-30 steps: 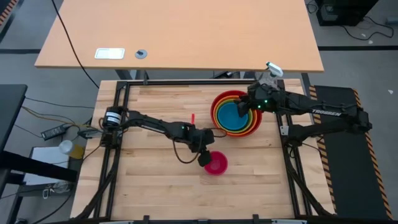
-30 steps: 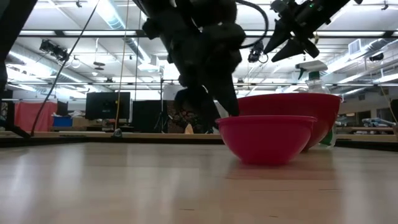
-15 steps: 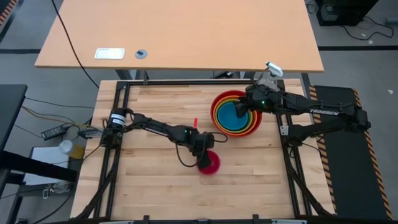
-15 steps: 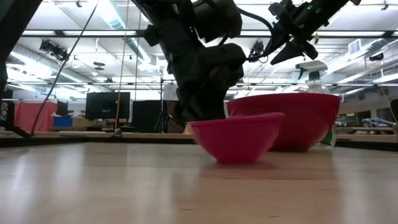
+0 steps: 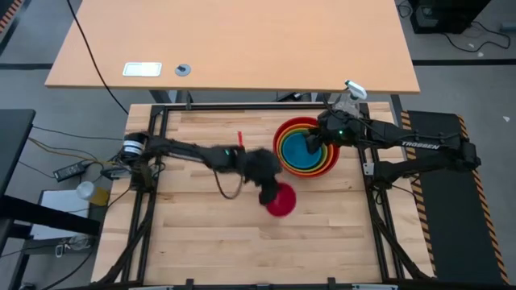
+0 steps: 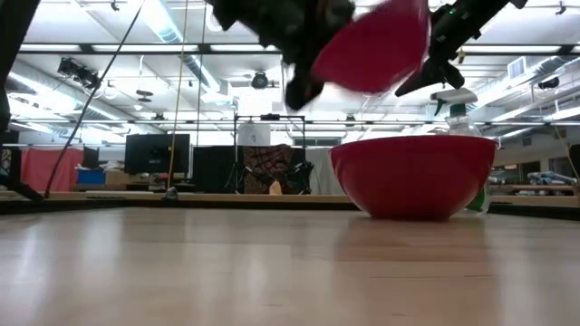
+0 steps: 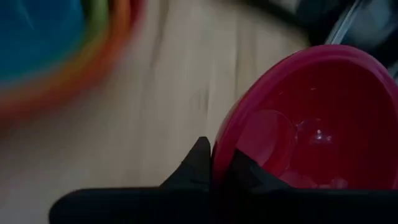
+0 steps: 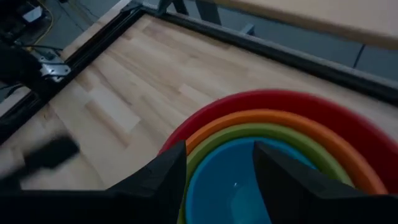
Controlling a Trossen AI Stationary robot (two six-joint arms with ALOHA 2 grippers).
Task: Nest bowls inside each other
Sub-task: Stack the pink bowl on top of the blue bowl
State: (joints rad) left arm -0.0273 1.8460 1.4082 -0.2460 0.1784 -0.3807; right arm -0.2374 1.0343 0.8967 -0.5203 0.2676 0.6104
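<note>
A small magenta bowl (image 5: 280, 200) hangs above the table in the middle, with my left gripper (image 5: 266, 189) shut on it; the low view shows the magenta bowl (image 6: 372, 45) high up and tipped. At the far right a big red bowl (image 5: 306, 147) stands on its base (image 6: 412, 213), with orange, green and blue bowls (image 8: 239, 186) nested inside. My right gripper (image 8: 217, 174) hovers open above that stack, clear of it. My left gripper pinches the magenta bowl's rim (image 7: 221, 146), one finger (image 7: 198, 167) outside the wall and the other finger (image 7: 247, 169) inside the hollow. The fingers slant down from the table's left. The bowl is lifted clear of the table and tilted.
A spray bottle (image 5: 351, 93) stands behind the stack at the far right corner. A black frame (image 5: 157, 161) runs round the wooden tabletop. Bare wood lies to the left of and in front of the stack.
My left gripper has shut on the magenta bowl's rim, dragging it a little toward the table's left, then risen. The bowl, which stood on the table, is now lifted clear and tipped, and has come slightly nearer the stack.
</note>
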